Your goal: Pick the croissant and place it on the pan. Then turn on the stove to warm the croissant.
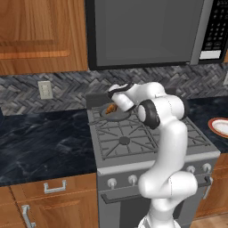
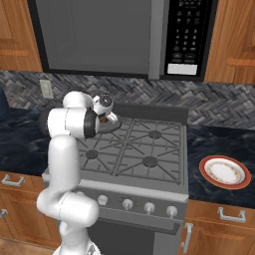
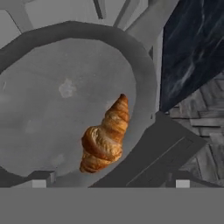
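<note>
Croissant: orange-brown, darker ridges, glossy golden patches. Pan: flat mid grey inside, darker grey rim, faint pale blotch near centre. Stove: grey steel top and front, dark grey grates, silver-grey knobs. Counter: near-black with blue-grey marble veining. Backsplash: grey herringbone tile, mixed light and dark pieces. Outlet plate: off-white. Cabinets: warm reddish-brown wood grain; drawer handles brushed silver. Microwave: grey door, black frame, black keypad panel with a white label strip. Plate: white centre, orange-red rim, faint speckled ring inside. Arm: white shells, dark joints.
</note>
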